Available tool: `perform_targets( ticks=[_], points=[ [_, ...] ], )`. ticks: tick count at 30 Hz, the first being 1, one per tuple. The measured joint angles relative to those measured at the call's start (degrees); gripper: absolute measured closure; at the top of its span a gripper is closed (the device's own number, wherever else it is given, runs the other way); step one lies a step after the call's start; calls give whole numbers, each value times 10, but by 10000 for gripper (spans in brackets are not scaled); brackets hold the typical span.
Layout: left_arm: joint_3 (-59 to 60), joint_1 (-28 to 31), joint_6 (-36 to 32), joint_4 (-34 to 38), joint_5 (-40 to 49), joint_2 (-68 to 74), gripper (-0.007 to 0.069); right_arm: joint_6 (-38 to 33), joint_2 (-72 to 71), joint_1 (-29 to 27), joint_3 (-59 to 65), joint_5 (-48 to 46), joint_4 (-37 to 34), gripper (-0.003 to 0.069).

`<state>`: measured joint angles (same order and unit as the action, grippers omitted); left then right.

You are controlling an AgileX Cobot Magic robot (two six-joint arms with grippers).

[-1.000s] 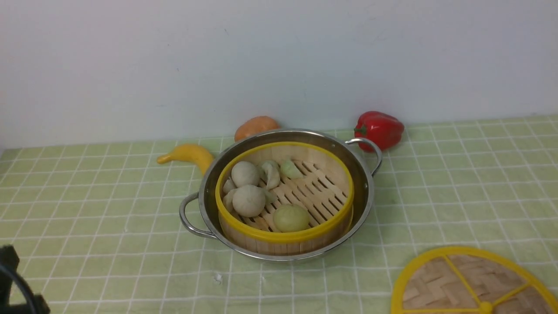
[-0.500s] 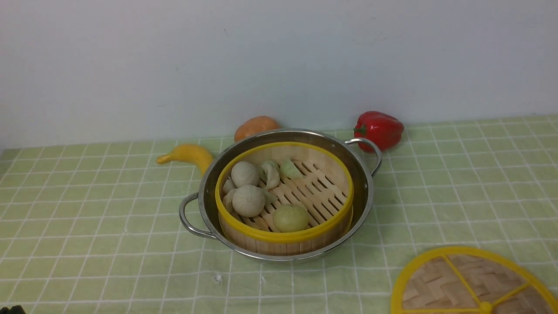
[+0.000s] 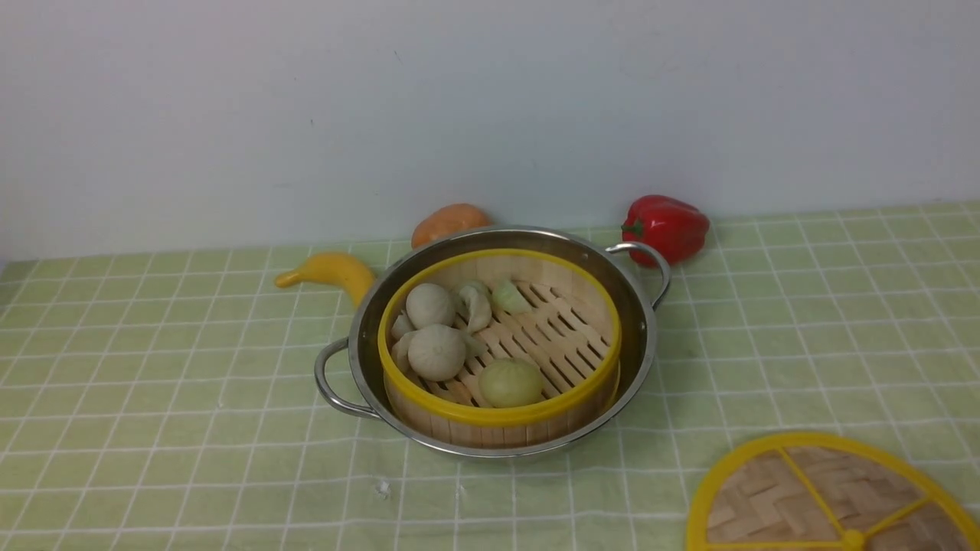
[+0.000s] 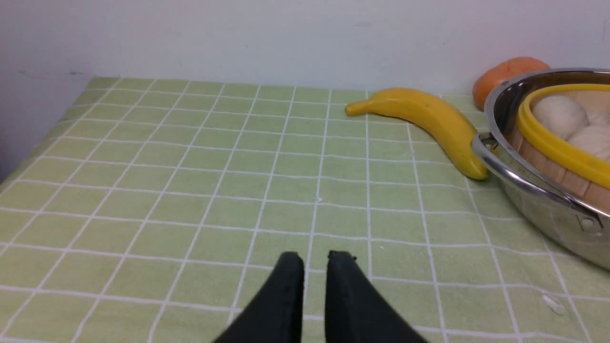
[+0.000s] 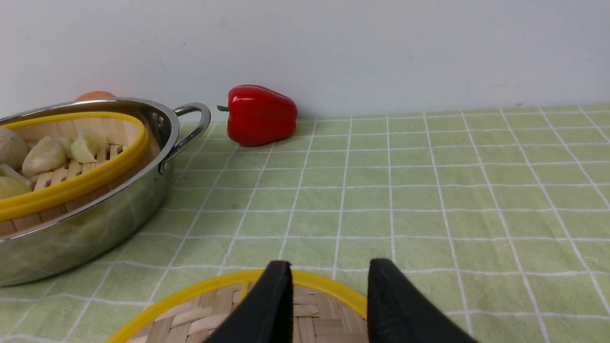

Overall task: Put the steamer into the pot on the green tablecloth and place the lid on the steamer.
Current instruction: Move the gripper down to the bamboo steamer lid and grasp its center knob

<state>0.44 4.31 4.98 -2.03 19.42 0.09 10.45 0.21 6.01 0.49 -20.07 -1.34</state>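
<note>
The steamer (image 3: 501,415), a bamboo basket with a yellow rim, sits inside the steel pot (image 3: 641,340) on the green tablecloth (image 3: 153,367). It holds several buns and dumplings and has no cover. The lid (image 3: 823,497) lies flat on the cloth at the front right, cut by the frame edge. Neither gripper shows in the front view. My left gripper (image 4: 315,257) hovers over bare cloth left of the pot (image 4: 548,209), fingers nearly together with nothing between them. My right gripper (image 5: 329,267) is open and empty, well above the table, short of the far rim of the lid (image 5: 214,309).
A yellow banana (image 3: 329,272) lies left of the pot, touching its handle side in the left wrist view (image 4: 429,124). An orange fruit (image 3: 448,222) sits behind the pot by the wall. A red bell pepper (image 3: 666,227) sits by the pot's right handle (image 3: 651,264).
The black part of my left arm at the front view's lower left corner has drawn back out of the frame. The pot, steamer and lid have not moved.
</note>
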Motion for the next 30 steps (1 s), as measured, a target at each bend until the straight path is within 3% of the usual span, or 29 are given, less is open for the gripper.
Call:
perform_targets(
  ticks=[18,25,27,30],
  points=[
    [0,0,0,0,0,0,517,2,0,0,0,1,-4,417],
    [0,0,0,0,0,0,507,93,0,0,-36,52,-63,417],
    [0,0,0,0,0,0,503,92,-1,0,-83,42,-68,417],
    [0,0,0,0,0,0,496,63,-2,0,-190,-66,-81,417]
  ],
)
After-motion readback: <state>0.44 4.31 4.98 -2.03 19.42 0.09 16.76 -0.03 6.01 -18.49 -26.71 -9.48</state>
